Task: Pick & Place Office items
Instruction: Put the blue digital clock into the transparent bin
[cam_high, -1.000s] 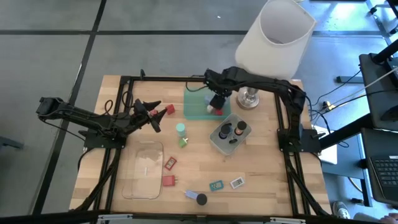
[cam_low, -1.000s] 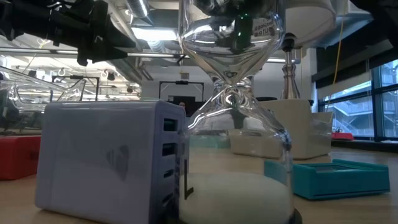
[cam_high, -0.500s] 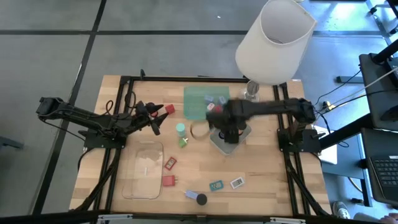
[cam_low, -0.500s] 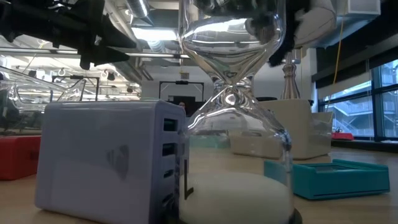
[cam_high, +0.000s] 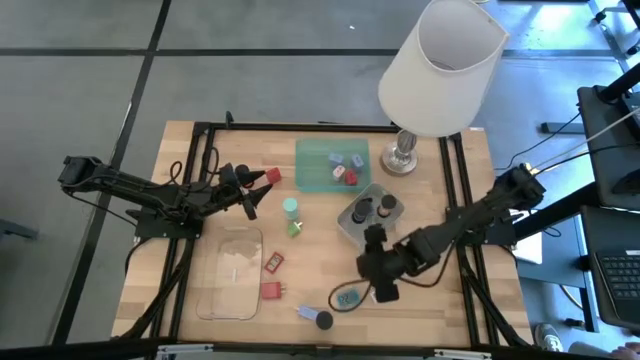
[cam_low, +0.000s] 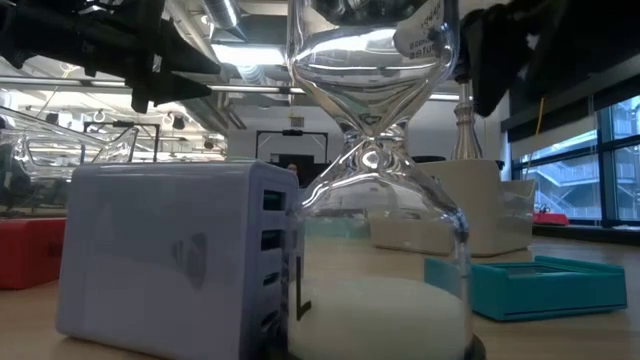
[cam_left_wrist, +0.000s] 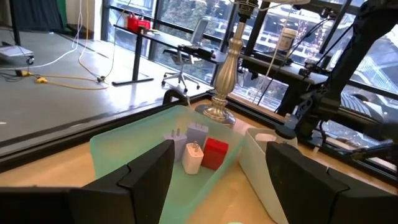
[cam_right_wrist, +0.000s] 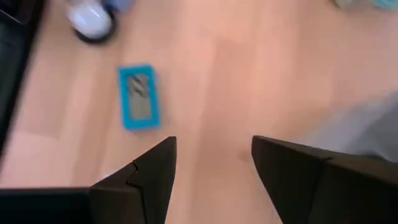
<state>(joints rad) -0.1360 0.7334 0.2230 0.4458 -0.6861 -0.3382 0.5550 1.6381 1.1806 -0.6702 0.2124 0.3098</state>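
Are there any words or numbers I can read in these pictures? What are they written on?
None can be read for sure.
Label seen through the hourglass in the low view: some print, too blurred to read.
Teal card on the table, ahead of the right pincer: grey marks, too blurred.
White bottle in the room beyond the table: label too small.
Pale charger block: a faint logo, no letters.

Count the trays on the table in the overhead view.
3: a green tray beside the lamp, a grey tray next to it, and a clear tray apart, over on the left.
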